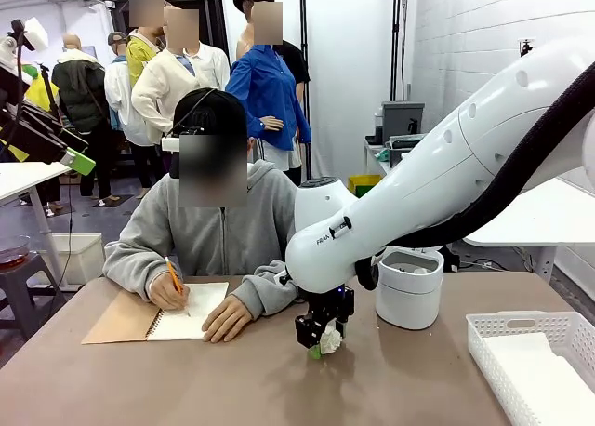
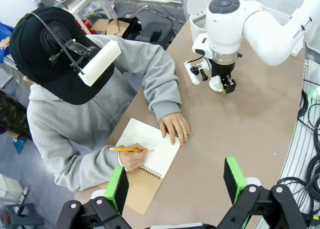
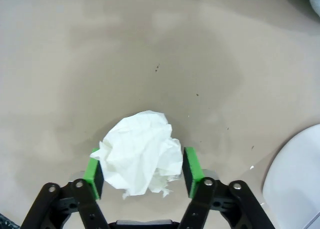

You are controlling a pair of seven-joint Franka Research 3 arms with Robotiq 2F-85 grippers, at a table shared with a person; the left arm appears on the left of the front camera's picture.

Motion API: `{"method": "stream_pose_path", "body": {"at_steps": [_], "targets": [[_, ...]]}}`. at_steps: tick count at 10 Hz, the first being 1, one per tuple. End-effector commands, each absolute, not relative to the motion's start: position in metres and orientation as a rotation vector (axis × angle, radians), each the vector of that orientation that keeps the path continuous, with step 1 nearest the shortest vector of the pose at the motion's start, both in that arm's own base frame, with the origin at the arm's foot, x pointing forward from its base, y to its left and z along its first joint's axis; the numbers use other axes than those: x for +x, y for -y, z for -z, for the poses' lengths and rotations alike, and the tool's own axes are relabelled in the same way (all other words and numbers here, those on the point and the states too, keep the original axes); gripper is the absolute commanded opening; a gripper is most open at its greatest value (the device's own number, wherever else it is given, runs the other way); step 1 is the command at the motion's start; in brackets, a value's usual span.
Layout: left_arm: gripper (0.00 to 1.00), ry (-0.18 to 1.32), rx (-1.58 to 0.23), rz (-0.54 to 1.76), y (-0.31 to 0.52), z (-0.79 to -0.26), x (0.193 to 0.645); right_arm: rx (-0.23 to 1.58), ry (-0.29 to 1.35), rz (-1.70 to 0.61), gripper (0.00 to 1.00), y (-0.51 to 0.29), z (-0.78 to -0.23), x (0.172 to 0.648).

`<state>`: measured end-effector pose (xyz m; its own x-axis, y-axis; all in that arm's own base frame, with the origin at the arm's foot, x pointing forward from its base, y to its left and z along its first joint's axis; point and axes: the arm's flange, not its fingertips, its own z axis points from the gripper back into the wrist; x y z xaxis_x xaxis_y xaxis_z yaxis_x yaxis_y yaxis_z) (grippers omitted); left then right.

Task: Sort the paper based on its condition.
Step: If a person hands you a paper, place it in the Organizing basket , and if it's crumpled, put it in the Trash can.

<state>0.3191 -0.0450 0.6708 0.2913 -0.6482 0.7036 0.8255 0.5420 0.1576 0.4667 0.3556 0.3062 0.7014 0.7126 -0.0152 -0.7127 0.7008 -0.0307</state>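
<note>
My right fingers [image 3: 142, 164] are down at the counter [image 3: 150, 54], with a green pad [image 3: 93, 171] on either side of a crumpled wad [image 3: 142, 149] of white paper. They are partly apart. The pad at nine o'clock touches the wad, whose edge laps over it. The pad at three o'clock sits just beside it. I cannot tell whether I am pressing the wad or only bracketing it. The wad rests on the bare brown surface. At four o'clock from it curves the white rim of a bin [image 3: 300, 174].

My left fingers [image 2: 175, 186] hang high above the counter, spread wide, with nothing between the pads.

Taking twelve o'clock as straight across to the far side, the front view shows a white lattice basket [image 1: 521, 331] nearest me at four o'clock, by the counter's right edge. A flat white sheet [image 1: 548, 384] lies inside it. The wad [image 1: 329, 339] is at about twelve o'clock, midway across, under my right fingers [image 1: 321, 340]. The round white bin [image 1: 409, 291] stands just beyond it at one o'clock, close by but apart.

At eleven o'clock lies an open spiral notebook [image 1: 191, 312] with its brown cover folded out flat. A person [image 1: 209, 231] in a grey hooded top and black cap sits at the far edge. One hand [image 2: 131, 156] holds an orange pencil [image 2: 125, 149] to the page. The other hand [image 2: 175, 127] rests flat on the notebook's corner, near the wad but not touching it.
</note>
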Motion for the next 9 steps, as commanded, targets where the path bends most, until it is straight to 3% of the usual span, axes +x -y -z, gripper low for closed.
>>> {"method": "stream_pose_path", "body": {"at_steps": [1, 6, 9], "targets": [[1.00, 0.803, -0.268, 1.000, 0.044, -0.670, 0.319, -0.053, 0.008, -0.746, 0.47, -0.361, -0.302, 0.470], [1.00, 0.803, -0.268, 1.000, 0.044, -0.670, 0.319, -0.055, -0.011, -0.713, 0.47, -0.358, -0.305, 0.471], [1.00, 0.803, -0.268, 1.000, 0.044, -0.670, 0.319, -0.040, 0.013, -0.695, 0.47, -0.341, -0.346, 0.476]]}}
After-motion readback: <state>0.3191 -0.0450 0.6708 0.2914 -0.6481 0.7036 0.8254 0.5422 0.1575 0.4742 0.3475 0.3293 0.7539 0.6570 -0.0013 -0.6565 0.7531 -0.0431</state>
